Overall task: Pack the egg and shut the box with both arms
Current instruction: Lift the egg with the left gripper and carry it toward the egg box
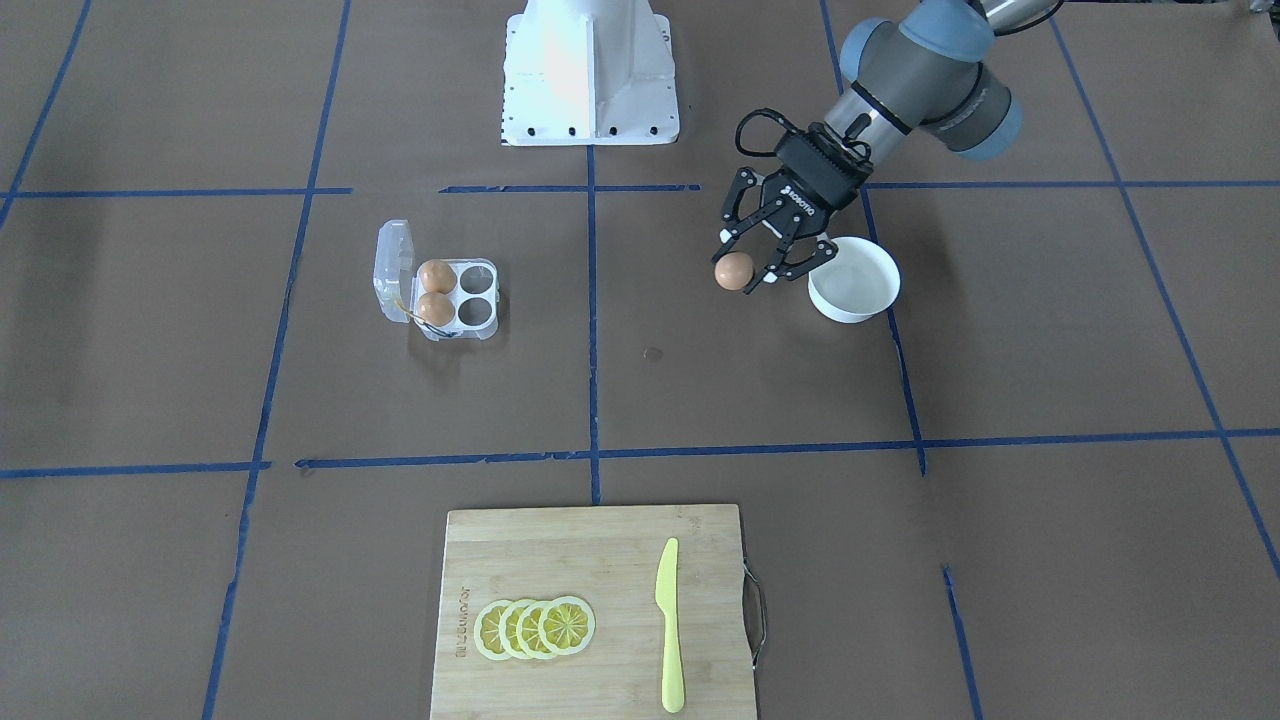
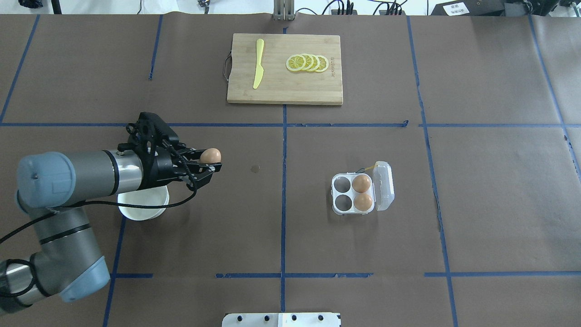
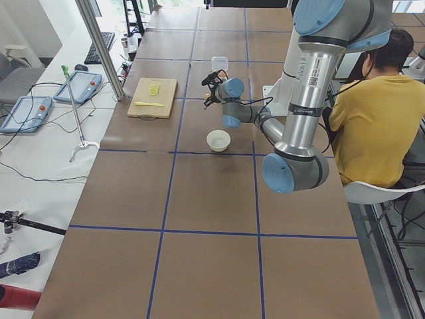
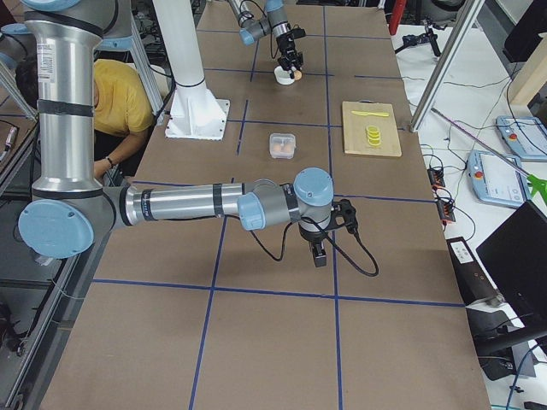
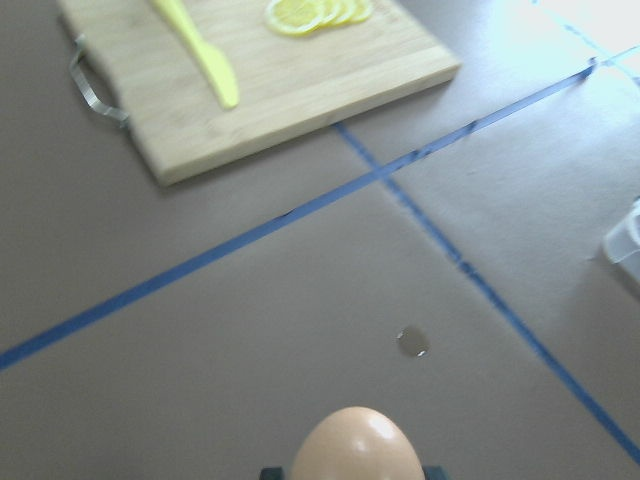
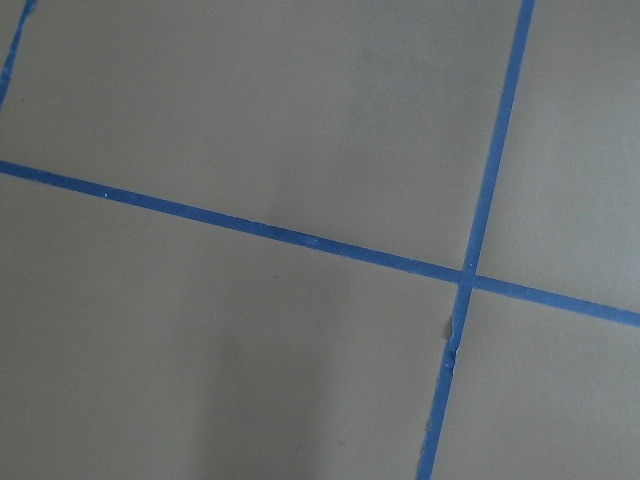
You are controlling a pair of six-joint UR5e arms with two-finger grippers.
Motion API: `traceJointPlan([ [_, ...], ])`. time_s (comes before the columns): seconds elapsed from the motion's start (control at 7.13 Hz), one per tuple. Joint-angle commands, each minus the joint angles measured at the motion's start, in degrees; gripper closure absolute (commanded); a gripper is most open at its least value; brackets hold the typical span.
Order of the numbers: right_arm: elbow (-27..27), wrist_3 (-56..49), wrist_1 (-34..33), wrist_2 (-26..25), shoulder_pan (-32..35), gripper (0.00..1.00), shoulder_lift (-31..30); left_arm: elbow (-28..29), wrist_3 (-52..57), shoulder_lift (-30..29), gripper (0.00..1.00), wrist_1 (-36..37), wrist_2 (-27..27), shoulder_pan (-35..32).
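Left pincer grips the egg at its tips, just beside the bowl and well apart from the box. The lid stands open, two cups free. Right pincer: open and empty.

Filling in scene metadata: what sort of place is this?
Likely a robotics lab, not a kitchen: the table is papered brown with a blue tape grid, teach pendants lie alongside, and a seated operator is nearby.
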Motion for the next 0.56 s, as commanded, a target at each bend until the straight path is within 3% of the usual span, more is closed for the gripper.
traceJointPlan([
  [0.0, -0.1, 0.0, 0.0, -0.1, 0.0, 0.0, 0.0, 8.0, 1.3, -10.4, 1.0, -10.4, 0.0, 1.9],
  [0.28, -0.1, 0.0, 0.0, 0.0, 0.0, 0.0, 0.0, 14.9, 2.0, -17.4, 1.0, -15.9, 1.7, 5.1],
  [0.42, -0.1, 0.0, 0.0, 0.0, 0.0, 0.0, 0.0, 19.0, 5.5, -20.4, 1.0, -18.0, 7.1, 8.8],
])
